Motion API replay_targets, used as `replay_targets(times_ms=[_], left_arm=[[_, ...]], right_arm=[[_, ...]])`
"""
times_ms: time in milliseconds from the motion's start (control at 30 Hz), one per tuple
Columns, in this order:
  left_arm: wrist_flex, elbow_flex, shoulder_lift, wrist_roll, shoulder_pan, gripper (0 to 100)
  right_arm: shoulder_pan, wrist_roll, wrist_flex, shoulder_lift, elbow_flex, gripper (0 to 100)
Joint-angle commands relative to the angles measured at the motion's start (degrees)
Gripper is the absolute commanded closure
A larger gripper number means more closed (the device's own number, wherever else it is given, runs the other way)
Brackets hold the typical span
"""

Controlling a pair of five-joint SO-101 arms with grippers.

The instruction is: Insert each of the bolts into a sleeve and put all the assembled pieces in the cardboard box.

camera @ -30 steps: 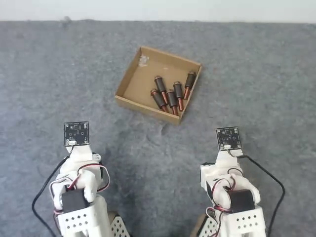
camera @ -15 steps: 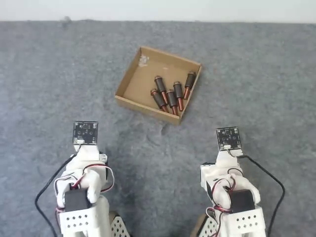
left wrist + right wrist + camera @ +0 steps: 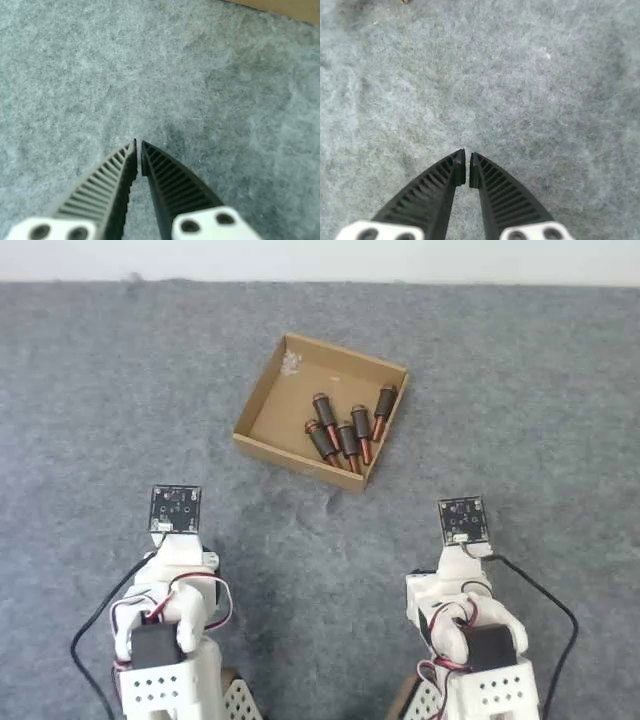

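five bolts [image 3: 378, 428] half inside sleeves [image 3: 322, 443]

Both arms folded low, both pincers closed.

The left arm [image 3: 165, 615] and right arm [image 3: 468, 625] sit side by side, each bent over its own base with the wrist aimed forward and down. The left pincer [image 3: 138, 145] has its ribbed black fingers [image 3: 107, 175] drawn to a point, the tips a hairline apart; just behind them are the white mounts [image 3: 205, 224]. The right pincer [image 3: 467, 154] is posed the same way, fingers [image 3: 430, 192] meeting at the tips. A small camera board [image 3: 175, 510] sits above each pincer, at the wrist.
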Motion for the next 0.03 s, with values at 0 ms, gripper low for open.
replay_targets(times_ms=[0], left_arm=[[0.3, -0.4, -1.2, -0.4, 0.4, 99]], right_arm=[[-0.6, -0.4, 0.2, -1.0, 1.1, 99.1]])
